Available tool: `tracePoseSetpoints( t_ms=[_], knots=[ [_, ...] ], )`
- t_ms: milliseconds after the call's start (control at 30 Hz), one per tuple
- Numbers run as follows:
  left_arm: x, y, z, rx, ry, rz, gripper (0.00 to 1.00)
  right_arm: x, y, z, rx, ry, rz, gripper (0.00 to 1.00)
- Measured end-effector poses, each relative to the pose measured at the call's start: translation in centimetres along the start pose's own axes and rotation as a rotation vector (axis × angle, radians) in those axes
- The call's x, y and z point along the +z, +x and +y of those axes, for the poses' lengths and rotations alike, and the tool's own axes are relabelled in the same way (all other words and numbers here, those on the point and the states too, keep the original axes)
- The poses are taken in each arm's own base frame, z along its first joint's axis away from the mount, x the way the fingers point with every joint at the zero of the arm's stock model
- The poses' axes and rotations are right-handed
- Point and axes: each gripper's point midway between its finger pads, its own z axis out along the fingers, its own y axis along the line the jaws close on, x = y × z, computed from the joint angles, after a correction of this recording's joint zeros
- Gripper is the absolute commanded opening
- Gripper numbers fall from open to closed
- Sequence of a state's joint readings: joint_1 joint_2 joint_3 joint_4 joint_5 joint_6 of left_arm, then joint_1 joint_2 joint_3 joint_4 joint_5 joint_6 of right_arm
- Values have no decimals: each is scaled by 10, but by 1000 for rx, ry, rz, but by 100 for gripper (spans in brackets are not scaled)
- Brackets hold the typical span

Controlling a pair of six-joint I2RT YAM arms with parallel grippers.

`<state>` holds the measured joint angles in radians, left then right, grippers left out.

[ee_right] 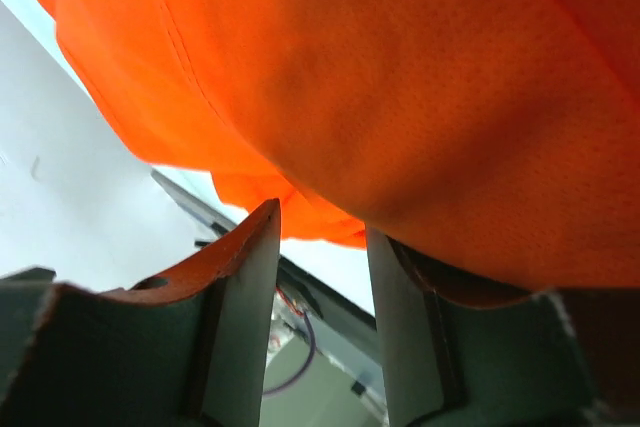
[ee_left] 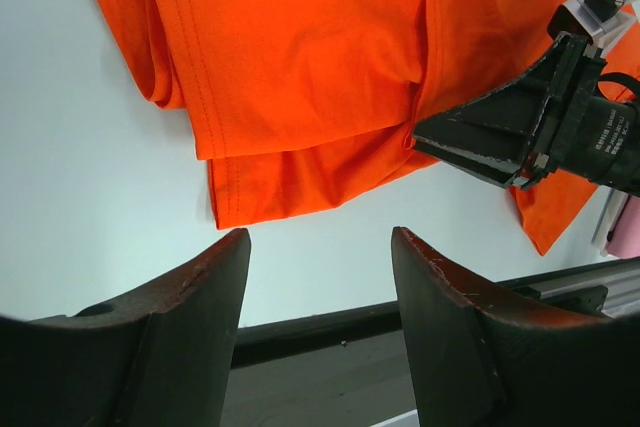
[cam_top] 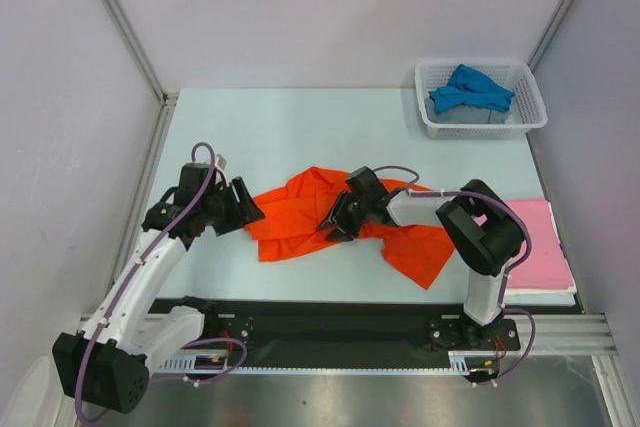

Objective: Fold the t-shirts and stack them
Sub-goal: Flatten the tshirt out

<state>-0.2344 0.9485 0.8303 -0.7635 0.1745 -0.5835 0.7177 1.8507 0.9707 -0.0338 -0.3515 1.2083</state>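
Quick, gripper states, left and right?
Left gripper: open, empty, beside the orange t-shirt.
Right gripper: against the orange t-shirt; not gripping it.

Rumpled orange-red t-shirt (cam_top: 290,227) under right claw (cam_top: 332,227), beside left claw (cam_top: 250,210)

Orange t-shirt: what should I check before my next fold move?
1. orange t-shirt spread flat: not ok, it is bunched with layers folded over.
2. left end effector open and empty: ok, just short of the hem.
3. right end effector gripping cloth: not ok, jaws apart, cloth beneath the tips.
4. pink t-shirt folded as the stack base: ok, at the right edge of the table.
5. blue t-shirt out of the way: ok, in the white mesh basket.
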Motion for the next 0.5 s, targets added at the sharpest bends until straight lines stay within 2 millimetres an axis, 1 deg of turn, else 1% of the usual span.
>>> tracePoseSetpoints(
  t_ms=[67,167,267,300,367,500],
  knots=[
    [0,0,-1,0,5,3,64,1,0,2,11,-8,7,44],
    [0,1,-1,4,9,6,64,3,-1,2,10,-1,3,39],
    [0,1,-1,6,9,6,64,7,-6,2,-10,26,-5,23],
    [0,1,-1,6,9,6,64,8,-8,3,-24,36,-7,11],
    [0,1,-1,7,9,6,64,9,-11,2,-53,59,-13,0],
    [-1,0,0,9,5,0,64,0,-15,-6,-134,130,-36,0]
  ],
)
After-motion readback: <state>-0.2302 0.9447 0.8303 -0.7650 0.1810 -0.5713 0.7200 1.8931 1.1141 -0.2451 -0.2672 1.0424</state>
